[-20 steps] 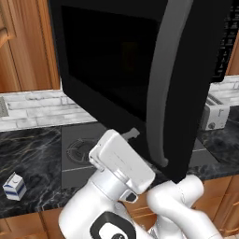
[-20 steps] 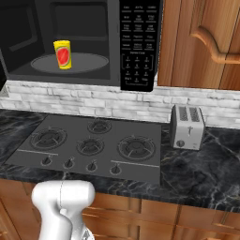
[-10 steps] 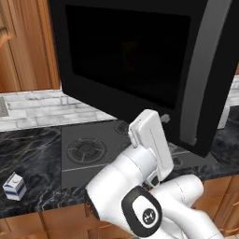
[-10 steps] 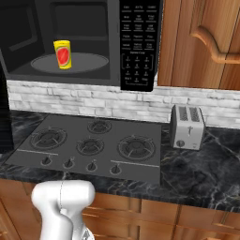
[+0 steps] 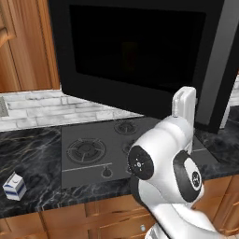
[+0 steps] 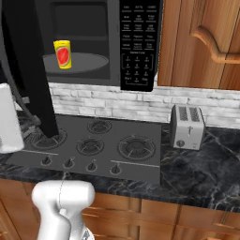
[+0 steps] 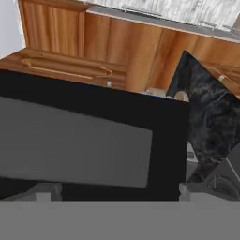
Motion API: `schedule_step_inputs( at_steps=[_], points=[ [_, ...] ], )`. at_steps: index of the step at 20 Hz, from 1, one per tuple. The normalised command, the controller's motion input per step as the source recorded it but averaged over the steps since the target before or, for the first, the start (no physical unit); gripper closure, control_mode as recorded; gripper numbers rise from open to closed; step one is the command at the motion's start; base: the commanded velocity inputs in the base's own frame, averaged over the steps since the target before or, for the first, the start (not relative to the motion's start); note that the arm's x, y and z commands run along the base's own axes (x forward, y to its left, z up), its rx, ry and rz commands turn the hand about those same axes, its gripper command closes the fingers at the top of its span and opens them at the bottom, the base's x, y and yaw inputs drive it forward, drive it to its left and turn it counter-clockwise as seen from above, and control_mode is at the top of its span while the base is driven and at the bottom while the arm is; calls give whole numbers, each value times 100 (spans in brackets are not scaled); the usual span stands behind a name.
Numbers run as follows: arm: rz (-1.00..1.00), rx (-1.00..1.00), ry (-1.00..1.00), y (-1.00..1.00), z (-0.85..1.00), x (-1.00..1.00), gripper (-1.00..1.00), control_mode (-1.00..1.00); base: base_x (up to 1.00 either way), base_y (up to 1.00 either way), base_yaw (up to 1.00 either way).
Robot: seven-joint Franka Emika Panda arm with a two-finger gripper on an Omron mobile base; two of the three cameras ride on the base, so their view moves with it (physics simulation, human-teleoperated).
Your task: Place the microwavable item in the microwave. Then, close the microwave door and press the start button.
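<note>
1. Two small dark fingertips (image 7: 44, 191) of my claw (image 7: 112, 192) stand spread wide at the bottom of the hand view, with nothing pinched between them.
2. Straight ahead of my claw, very near, is the microwave door (image 7: 93, 140): a wide black panel with a greyish window.
3. From the left base view my white arm rises in front of that door (image 5: 135, 46), and my hand sits against the lower right part of the panel; I cannot tell whether it touches.
4. From the right base view the door (image 6: 28, 70) stands swung out as a dark slab at the left, partly across the opening of the microwave (image 6: 140, 47).
5. Beyond my claw, on the far side of the door, the microwavable item (image 6: 63, 54) stands upright on the round turntable (image 6: 89, 62) inside the grey cavity, well apart from my claw.
6. The keypad panel (image 6: 138, 44) lies to the right of the cavity.
7. Below my claw, the cooktop (image 6: 89, 145) sits in the black marble desk (image 6: 201, 168).
8. A silver toaster (image 6: 187, 126) stands on the desk, far to my claw's right.
9. A white-and-blue milk carton (image 5: 14, 186) lies on the desk (image 5: 32, 149), low and far to my claw's left.
</note>
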Motion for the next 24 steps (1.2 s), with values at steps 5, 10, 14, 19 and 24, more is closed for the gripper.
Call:
schedule_step_inputs(
  at_steps=[5, 10, 14, 19, 24],
  points=[
    [18, 25, 1, -69, 17, 38, -100, -100, 0, 0, 0],
    [23, 20, 0, -50, 2, 58, -100, -100, 0, 0, 0],
    [20, 7, 0, -3, 0, 71, -100, -100, 0, 0, 0],
    [17, 2, 0, 0, 0, 77, -100, -100, 0, 0, 0],
    [16, 3, 0, 0, 0, 81, -100, -100, 0, 0, 0]
  ],
)
